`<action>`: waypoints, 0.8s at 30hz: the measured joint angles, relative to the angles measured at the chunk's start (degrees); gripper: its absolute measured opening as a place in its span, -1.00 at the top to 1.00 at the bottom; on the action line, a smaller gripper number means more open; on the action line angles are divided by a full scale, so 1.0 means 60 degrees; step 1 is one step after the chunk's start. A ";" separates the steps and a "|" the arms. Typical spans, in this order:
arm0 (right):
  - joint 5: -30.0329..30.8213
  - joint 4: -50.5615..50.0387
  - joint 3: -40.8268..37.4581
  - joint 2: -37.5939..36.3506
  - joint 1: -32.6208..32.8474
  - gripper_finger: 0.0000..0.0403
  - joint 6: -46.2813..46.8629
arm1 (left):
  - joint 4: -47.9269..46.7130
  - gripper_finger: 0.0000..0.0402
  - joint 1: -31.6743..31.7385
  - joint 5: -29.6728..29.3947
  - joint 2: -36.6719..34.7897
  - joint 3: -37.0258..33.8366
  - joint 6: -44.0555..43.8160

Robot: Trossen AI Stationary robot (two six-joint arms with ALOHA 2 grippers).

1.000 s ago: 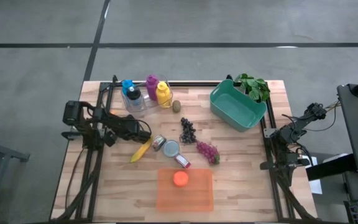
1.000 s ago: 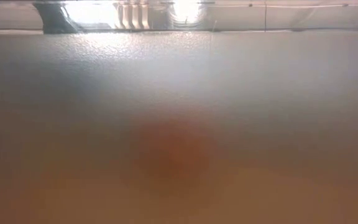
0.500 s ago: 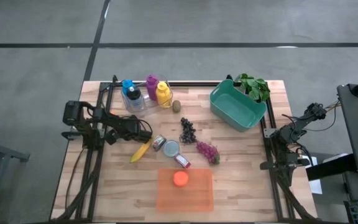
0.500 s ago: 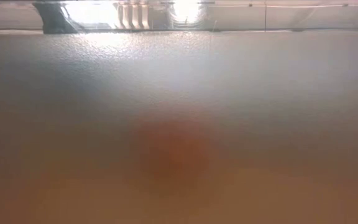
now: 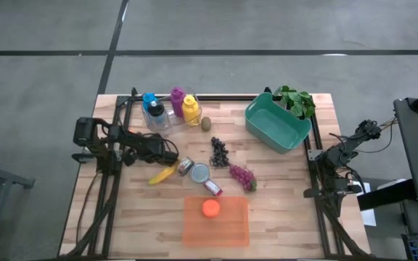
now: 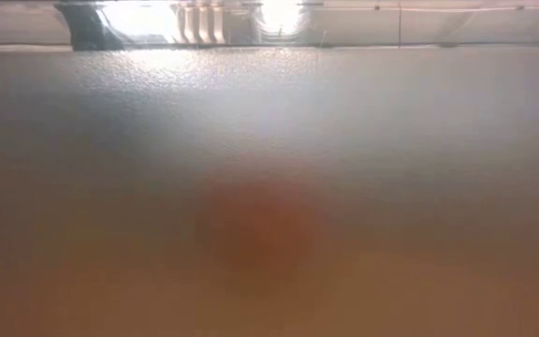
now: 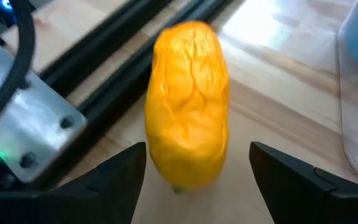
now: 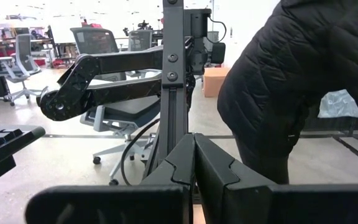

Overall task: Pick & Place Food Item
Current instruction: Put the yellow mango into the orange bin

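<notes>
While left gripper jaws gape around yellow pepper, wooden table, right gripper jaws closed, office chairs behind.

the right gripper has its two dark fingers pressed together. beyond them stands a black upright post, with a person in a dark quilted jacket and office chairs farther off.

Four bottles, two grape bunches, two cans, one banana, one kiwi, one teal bin, one orange tray

The banana lies on the table, left of the can.
</notes>
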 joint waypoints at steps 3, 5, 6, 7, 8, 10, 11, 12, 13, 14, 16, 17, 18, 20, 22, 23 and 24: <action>0.0000 -0.0003 0.0003 0.0000 -0.0002 0.96 0.0002 | -0.0248 -0.44 0.0058 -0.0309 0.0000 -0.0072 -0.0018; 0.0000 -0.0002 0.0002 0.0000 -0.0002 0.96 0.0002 | -0.0232 -0.44 0.0133 -0.0401 0.0000 -0.0200 -0.0060; 0.0000 -0.0003 0.0003 0.0000 0.0000 0.96 0.0001 | -0.0133 -0.44 0.0164 -0.0400 0.0000 -0.0285 -0.0174; 0.0000 -0.0003 0.0001 0.0000 -0.0001 0.96 0.0003 | -0.0038 -0.44 0.0188 -0.0401 0.0000 -0.0379 -0.0280; 0.0000 -0.0003 0.0003 0.0000 -0.0001 0.96 0.0003 | 0.0101 -0.44 0.0189 -0.0400 0.0000 -0.0483 -0.0359; 0.0000 0.0000 0.0000 0.0000 -0.0001 0.96 0.0001 | 0.0433 -0.44 0.0195 -0.0403 0.0000 -0.0684 -0.0433; 0.0000 -0.0003 0.0001 0.0000 -0.0002 0.96 0.0001 | 0.0561 -0.44 0.0193 -0.0413 0.0000 -0.0769 -0.0428; 0.0000 -0.0003 0.0000 0.0000 0.0000 0.96 0.0000 | 0.0663 -0.44 0.0193 -0.0456 0.0000 -0.0830 -0.0425; 0.0000 0.0000 0.0000 0.0000 0.0000 0.96 0.0000 | 0.0745 -0.44 0.0193 -0.0480 0.0000 -0.0868 -0.0425; 0.0000 -0.0003 0.0000 0.0000 -0.0002 0.96 0.0002 | 0.0808 -0.44 0.0193 -0.0483 0.0000 -0.0898 -0.0422; 0.0000 -0.0003 0.0003 0.0000 0.0000 0.96 0.0002 | 0.0887 -0.44 0.0194 -0.0483 0.0000 -0.0901 -0.0419; 0.0000 -0.0002 0.0004 0.0000 0.0000 0.96 0.0000 | 0.0936 -0.43 0.0193 -0.0498 0.0000 -0.0906 -0.0375; 0.0002 0.0000 0.0001 0.0000 0.0000 0.96 0.0002 | 0.0971 -0.42 0.0193 -0.0503 0.0000 -0.0918 -0.0274; 0.0000 -0.0001 0.0004 0.0000 -0.0004 0.96 0.0004 | 0.1059 -0.36 0.0193 -0.0509 0.0000 -0.0929 -0.0122; 0.0000 0.0000 0.0000 0.0000 0.0000 0.96 0.0000 | 0.1124 -0.25 0.0193 -0.0505 0.0000 -0.0945 -0.0077; 0.0000 0.0000 0.0004 0.0000 -0.0004 0.96 0.0000 | 0.1138 -0.18 0.0193 -0.0508 0.0000 -0.0945 -0.0030; 0.0000 0.0000 0.0002 0.0000 -0.0002 0.96 0.0002 | 0.1148 -0.11 0.0193 -0.0509 0.0000 -0.0941 -0.0009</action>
